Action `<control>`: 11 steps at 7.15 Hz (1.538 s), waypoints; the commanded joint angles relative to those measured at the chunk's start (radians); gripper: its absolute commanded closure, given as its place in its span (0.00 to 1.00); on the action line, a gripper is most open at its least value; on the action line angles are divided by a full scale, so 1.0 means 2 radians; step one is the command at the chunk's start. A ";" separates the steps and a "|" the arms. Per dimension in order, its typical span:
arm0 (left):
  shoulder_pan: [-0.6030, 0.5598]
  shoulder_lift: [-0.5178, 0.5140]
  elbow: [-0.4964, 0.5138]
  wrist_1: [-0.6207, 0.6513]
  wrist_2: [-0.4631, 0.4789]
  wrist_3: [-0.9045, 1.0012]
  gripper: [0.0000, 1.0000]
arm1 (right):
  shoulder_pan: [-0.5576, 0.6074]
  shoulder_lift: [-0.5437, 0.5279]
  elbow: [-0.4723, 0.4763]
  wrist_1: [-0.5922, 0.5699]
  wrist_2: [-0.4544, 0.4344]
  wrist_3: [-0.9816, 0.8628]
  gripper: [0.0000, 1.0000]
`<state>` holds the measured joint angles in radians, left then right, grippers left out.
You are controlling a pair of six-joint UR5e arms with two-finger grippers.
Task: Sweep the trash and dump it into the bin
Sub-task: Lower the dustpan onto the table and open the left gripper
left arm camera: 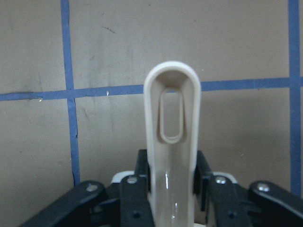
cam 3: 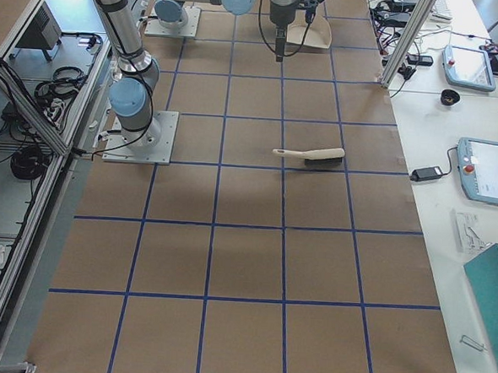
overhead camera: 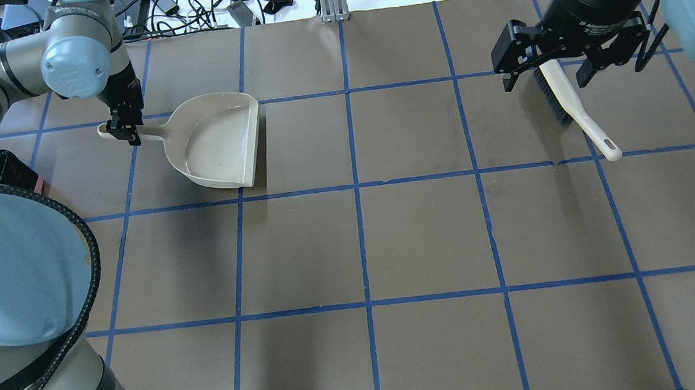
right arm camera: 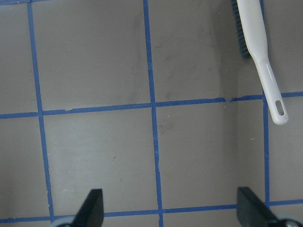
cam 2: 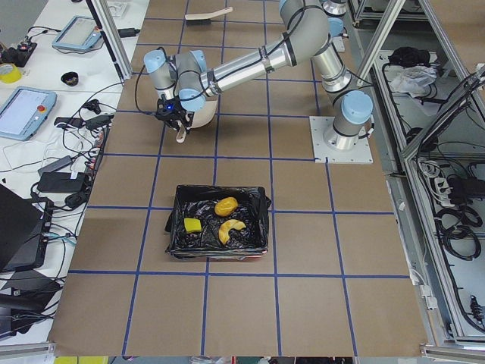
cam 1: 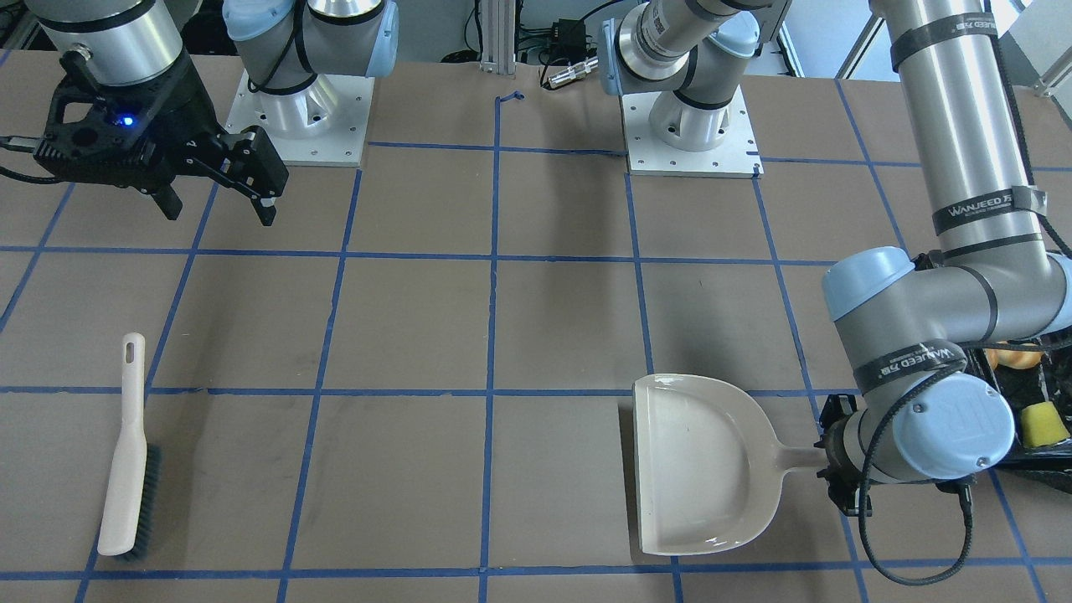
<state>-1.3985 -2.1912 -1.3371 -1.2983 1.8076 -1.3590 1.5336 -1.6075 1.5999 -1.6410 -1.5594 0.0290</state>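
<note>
Trash (cam 2: 226, 205), all three scraps, lies inside the black-lined bin (cam 2: 255, 227) on the desk (overhead camera: 425, 238). Left tool (overhead camera: 122, 129) pinches the handle of the beige dustpan (overhead camera: 219, 143). Right tool (cam 1: 219, 209) hangs spread above the desk, apart from the brush (cam 1: 126, 452) lying there.

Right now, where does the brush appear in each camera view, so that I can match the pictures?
Exterior front-facing: the brush lies at lower left.
Overhead exterior: upper right, partly under the right gripper.
Exterior left: small, at the far top edge.
Exterior right: near the centre.
Left wrist-mounted: not in it.
Right wrist-mounted: upper right corner.
Shared landmark: the blue tape line by its handle end.
</note>
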 commanded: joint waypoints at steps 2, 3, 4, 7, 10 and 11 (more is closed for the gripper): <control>0.001 -0.012 -0.004 0.049 0.002 -0.006 1.00 | 0.009 0.001 0.000 0.000 0.002 0.008 0.00; 0.001 -0.012 -0.004 0.049 0.000 -0.007 1.00 | 0.009 0.002 0.000 0.000 0.002 0.008 0.00; 0.001 -0.013 -0.010 0.050 0.000 -0.008 1.00 | 0.009 0.002 0.000 0.000 0.005 0.008 0.00; 0.000 -0.004 -0.041 0.072 0.000 -0.008 0.90 | 0.009 0.002 0.000 0.000 0.004 0.007 0.00; -0.002 0.000 -0.058 0.079 0.000 -0.002 0.60 | 0.009 0.001 0.000 0.000 0.006 0.007 0.00; -0.002 0.000 -0.058 0.092 0.000 0.001 0.34 | 0.009 0.001 0.000 0.000 0.006 0.007 0.00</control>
<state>-1.4021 -2.1930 -1.4482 -1.1342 1.8086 -1.3641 1.5508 -1.6048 1.5999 -1.6414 -1.5480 0.0430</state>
